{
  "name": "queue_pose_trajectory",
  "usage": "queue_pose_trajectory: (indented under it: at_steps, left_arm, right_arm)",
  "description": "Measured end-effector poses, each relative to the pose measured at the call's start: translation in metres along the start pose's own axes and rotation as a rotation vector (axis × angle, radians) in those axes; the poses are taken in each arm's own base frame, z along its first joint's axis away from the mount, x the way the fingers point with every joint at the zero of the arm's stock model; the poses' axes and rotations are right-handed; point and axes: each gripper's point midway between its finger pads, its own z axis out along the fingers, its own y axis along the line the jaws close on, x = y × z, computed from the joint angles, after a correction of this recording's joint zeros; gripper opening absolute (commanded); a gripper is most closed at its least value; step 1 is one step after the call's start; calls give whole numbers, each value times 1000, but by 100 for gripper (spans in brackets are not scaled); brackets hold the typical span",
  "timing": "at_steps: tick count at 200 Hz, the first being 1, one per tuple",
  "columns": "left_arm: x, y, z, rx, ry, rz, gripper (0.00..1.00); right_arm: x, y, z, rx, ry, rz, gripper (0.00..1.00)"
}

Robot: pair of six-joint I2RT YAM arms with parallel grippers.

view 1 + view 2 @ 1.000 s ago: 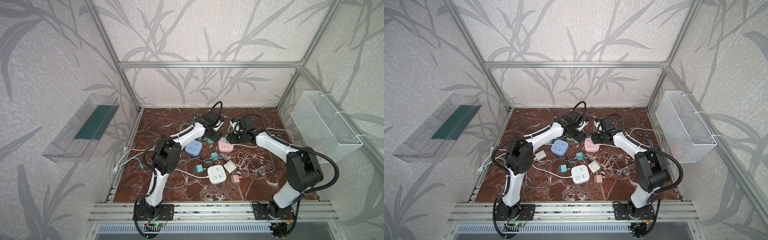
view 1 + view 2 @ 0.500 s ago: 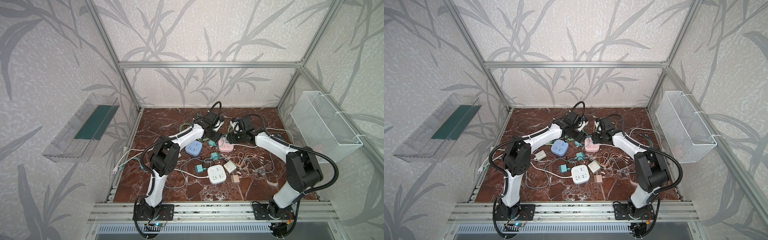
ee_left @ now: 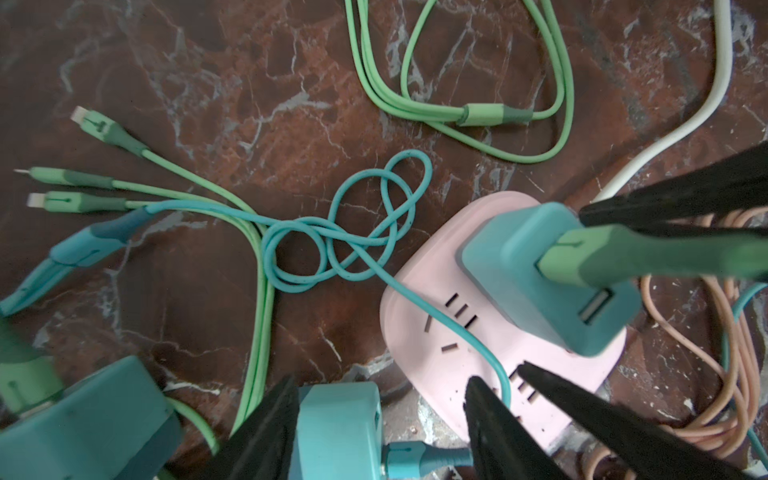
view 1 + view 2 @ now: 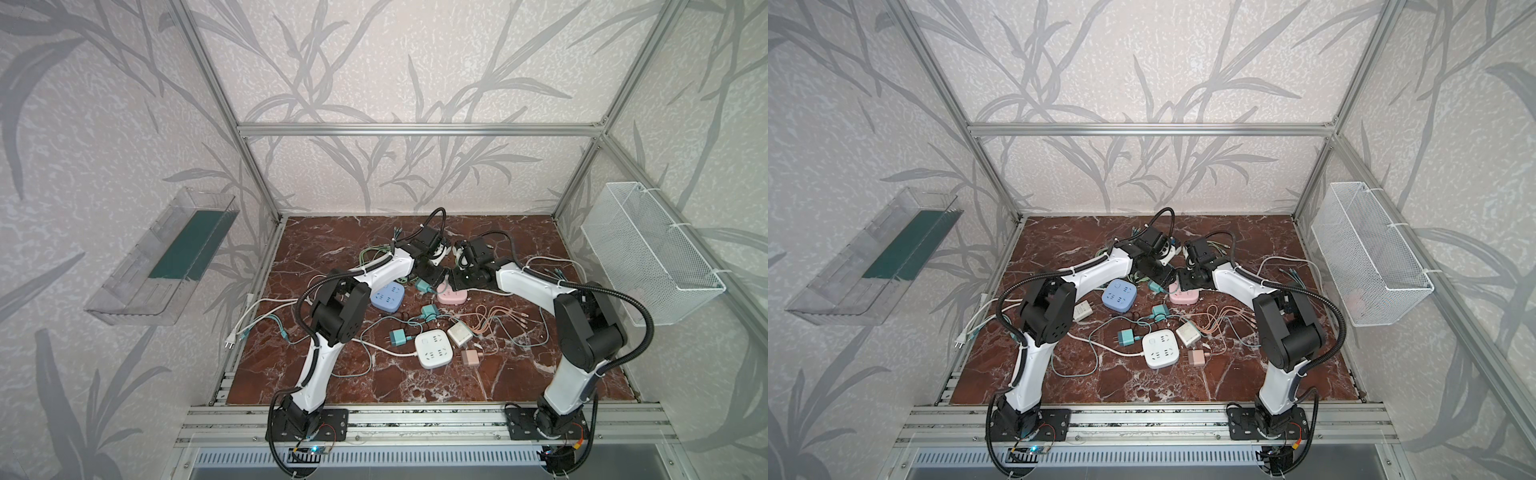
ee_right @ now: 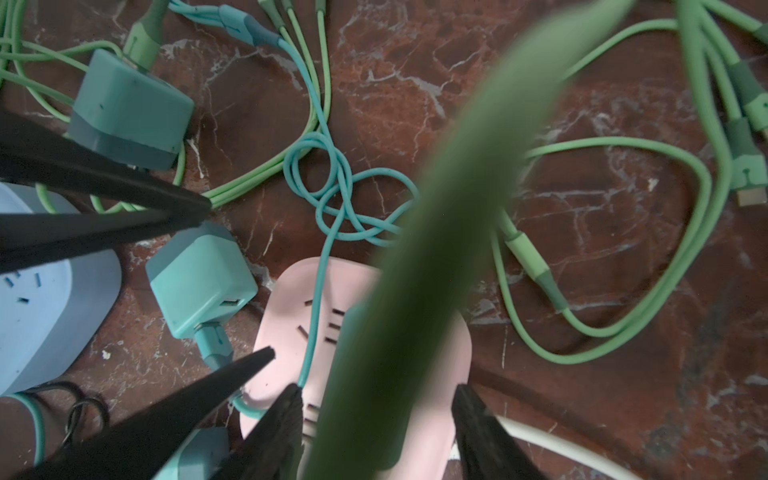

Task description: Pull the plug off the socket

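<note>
Both top views are bright, lit evenly by soft, diffuse light; the red-brown marble tabletop point(image 4: 415, 386) carries only faint, soft-edged shadows close beneath the white and black robot arms point(image 4: 320, 374), so the light falls from above; the wide lens bows the silver aluminium frame posts point(image 4: 944, 91) toward the picture edges; the wrist views are dimmer and warmer; in the left wrist view the pink rounded plastic socket point(image 3: 436, 345) is sharp; in the right wrist view a thick green cable point(image 5: 436, 249) crosses mid-frame wholly out of focus.
</note>
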Motion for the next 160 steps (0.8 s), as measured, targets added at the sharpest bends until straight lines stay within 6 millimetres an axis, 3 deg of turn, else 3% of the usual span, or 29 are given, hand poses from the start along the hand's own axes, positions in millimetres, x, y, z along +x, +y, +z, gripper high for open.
queue_pose_trajectory:
  at_steps: [43, 160]
  left_arm:
    - [3, -3, 13, 29, 16, -18, 61]
    - [4, -4, 18, 76, 24, -80, 57]
  right_arm:
    - [-8, -1, 1, 13, -13, 3, 50]
    - [-5, -4, 12, 28, 8, 4, 35]
